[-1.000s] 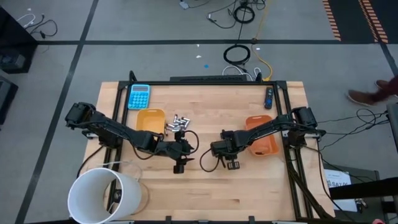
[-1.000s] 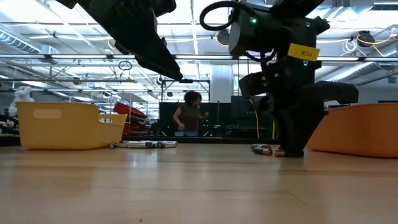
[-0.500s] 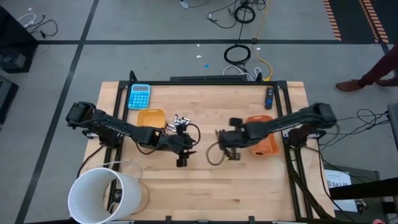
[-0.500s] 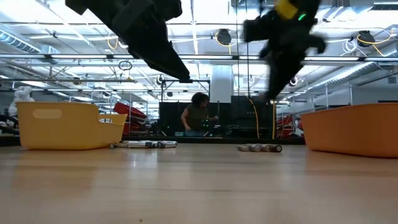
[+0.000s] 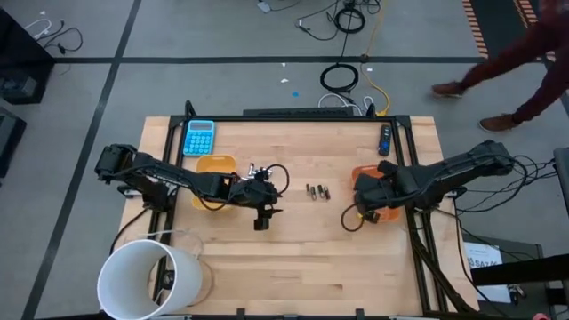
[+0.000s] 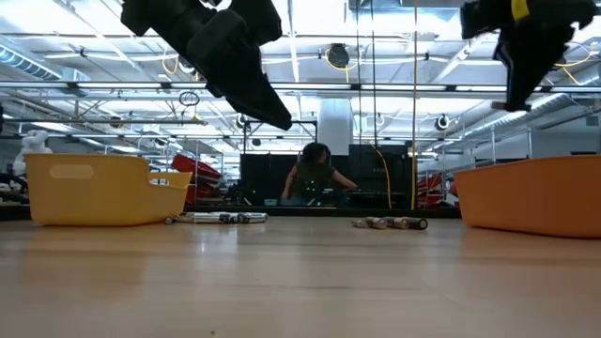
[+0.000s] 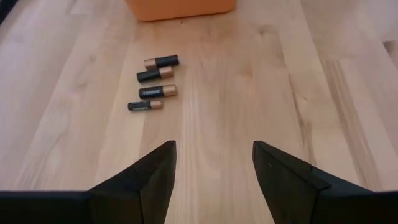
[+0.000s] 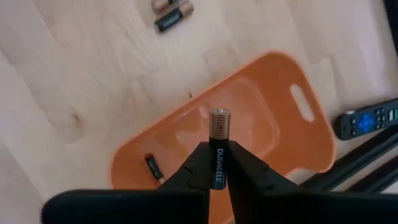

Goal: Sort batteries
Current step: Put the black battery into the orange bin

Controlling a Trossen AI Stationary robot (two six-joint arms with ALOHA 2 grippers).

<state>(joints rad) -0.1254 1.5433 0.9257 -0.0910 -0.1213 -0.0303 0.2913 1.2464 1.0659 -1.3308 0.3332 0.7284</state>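
Several dark, copper-tipped batteries (image 7: 155,84) lie in a row at the table's middle (image 5: 316,190), also seen in the low view (image 6: 390,222). Silvery batteries (image 6: 221,218) lie beside the yellow tray (image 5: 213,167). My left gripper (image 7: 214,168) is open and raised above the wood near that tray (image 5: 260,219), facing the dark row. My right gripper (image 8: 219,155) hovers over the orange tray (image 8: 273,93) at the table's right (image 5: 369,194), shut on one dark battery (image 8: 219,134). Another battery (image 8: 153,167) lies inside the orange tray. My right gripper pinches the battery's black body (image 8: 219,165) between its two fingertips, coming from above and pointing down. The battery lies along the fingers, and its copper end (image 8: 219,120) sticks out past them toward the tray. It is lifted clear, above the orange tray's floor.
A blue calculator (image 5: 199,138) lies at the far left and a dark remote (image 5: 384,140) at the far right, beside the orange tray. A big white bucket (image 5: 151,276) stands at the near left corner. People move in the room beyond the table.
My right gripper has risen off the table beside the dark batteries and swung toward the right edge, carrying one battery over the orange tray. My left gripper has drifted a little toward the far edge, staying open.
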